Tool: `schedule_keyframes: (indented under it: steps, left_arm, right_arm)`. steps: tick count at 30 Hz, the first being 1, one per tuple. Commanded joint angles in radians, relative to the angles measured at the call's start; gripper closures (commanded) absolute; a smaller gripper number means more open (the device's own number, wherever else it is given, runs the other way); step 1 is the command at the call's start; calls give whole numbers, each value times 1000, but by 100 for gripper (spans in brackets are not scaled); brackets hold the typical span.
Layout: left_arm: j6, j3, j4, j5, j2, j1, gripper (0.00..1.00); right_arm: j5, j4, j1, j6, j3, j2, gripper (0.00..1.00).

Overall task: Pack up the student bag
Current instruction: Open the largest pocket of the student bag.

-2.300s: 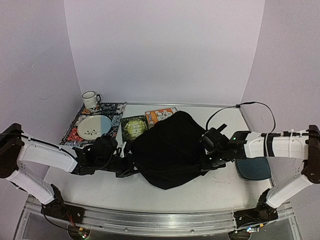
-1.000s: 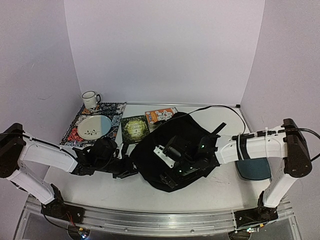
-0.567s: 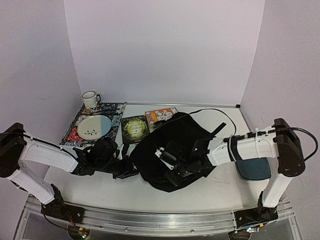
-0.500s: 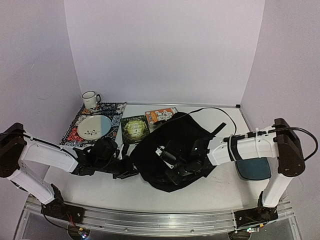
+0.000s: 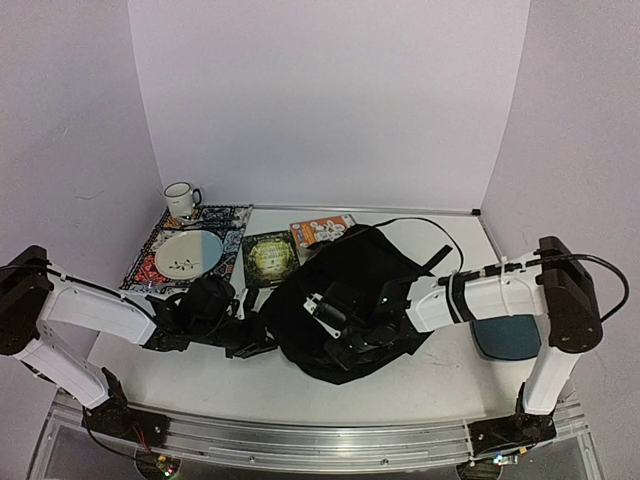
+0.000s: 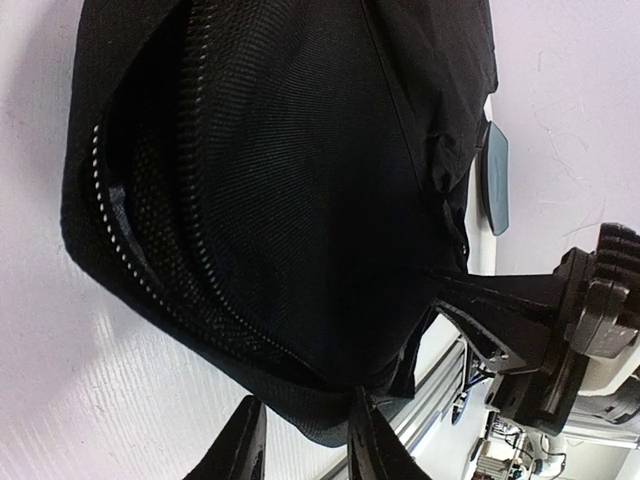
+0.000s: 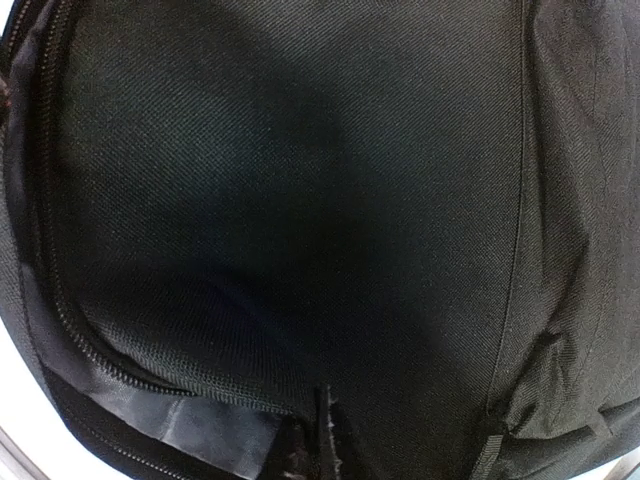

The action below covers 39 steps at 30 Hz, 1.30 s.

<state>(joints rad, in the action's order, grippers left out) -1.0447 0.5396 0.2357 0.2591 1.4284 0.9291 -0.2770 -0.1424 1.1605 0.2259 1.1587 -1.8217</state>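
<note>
The student bag [image 5: 352, 268], a large black backpack, lies flat in the middle of the table. My left gripper [image 5: 262, 340] is low at its near-left edge. In the left wrist view the left gripper [image 6: 303, 452] is open, with the bag's [image 6: 290, 180] lower edge hanging between the fingers and its open zip [image 6: 130, 270] on the left. My right arm reaches across the bag's top, its gripper [image 5: 336, 334] over the near-left part. In the right wrist view the gripper [image 7: 325, 445] looks shut and close against the black fabric [image 7: 300, 200] beside a zip [image 7: 90, 330].
A dark-teal pad [image 5: 507, 338] lies right of the bag. At the back left are a green book [image 5: 268, 256], an orange box [image 5: 318, 228], and a plate [image 5: 188, 252] on a patterned mat [image 5: 230, 222] with a white mug [image 5: 181, 198] behind.
My right arm has swung from the bag's right side across its top to the near-left part. The bag's fabric has shifted a little under it. The left arm has stayed put.
</note>
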Motion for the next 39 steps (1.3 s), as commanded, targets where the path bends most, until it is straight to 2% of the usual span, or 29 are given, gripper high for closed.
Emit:
schedule_keyframes:
  steps: [1,6,12,18,22,29,33,39]
  left_arm:
    - [12,-17,13,3,-11,0,74]
    - [15,-28,13,1,-11,0,77]
    - [24,-20,13,24,24,1,79]
    - [53,25,13,60,74,11,93]
    - [72,53,13,123,101,31,100]
    - [87,7,11,219,51,64,100]
    - [92,-25,10,246,40,67,99]
    - [97,-25,9,222,29,73,92]
  right_arm:
    - [-43,-9,-6,-24,27,19,100]
    - [-122,-10,-63,60,13,107,100]
    - [-182,-9,-217,246,-66,272,100]
    - [-185,-9,-338,372,-154,377,100]
    - [-210,-69,-366,439,-203,451,100]
    - [-243,-185,-393,498,-284,610,100]
    - [-248,-188,-424,509,-336,586,100]
    - [-260,-143,-450,486,-325,385,100]
